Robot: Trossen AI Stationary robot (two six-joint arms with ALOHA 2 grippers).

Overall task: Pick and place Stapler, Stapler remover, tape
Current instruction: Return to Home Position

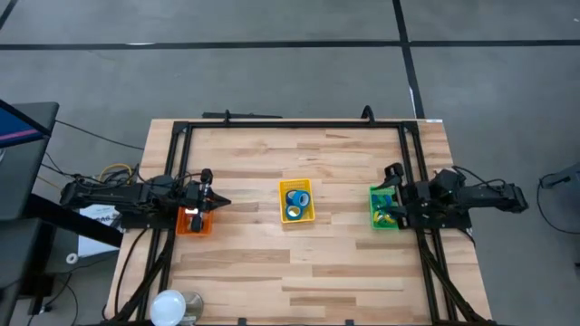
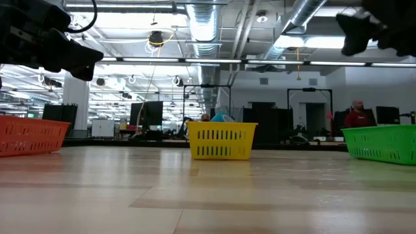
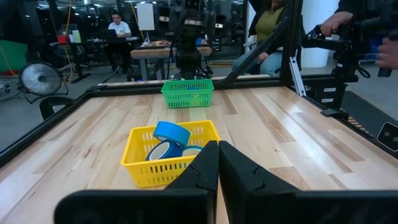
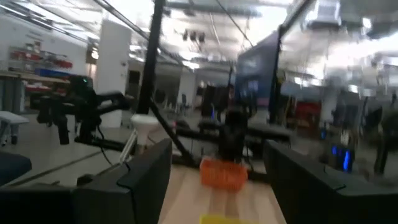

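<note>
Several blue tape rolls [image 1: 295, 201] [image 3: 171, 134] lie in a yellow basket [image 1: 311, 215] at the table's middle. An orange basket [image 1: 193, 225] stands at the left and a green basket [image 1: 379, 217] at the right, with small things inside that I cannot make out. I cannot pick out the stapler or the stapler remover. My left gripper [image 1: 217, 201] [image 3: 217, 163] is shut and empty, held level above the orange basket and pointing at the yellow one. My right gripper [image 1: 391, 194] [image 4: 217, 180] is open and empty above the green basket, pointing toward the table's left.
A black frame [image 1: 290, 125] runs around the tabletop. A white round object [image 1: 169, 308] sits at the near left corner. Bare wood lies between the baskets and toward the near edge [image 1: 308, 281]. People sit in the room beyond the table [image 3: 118, 25].
</note>
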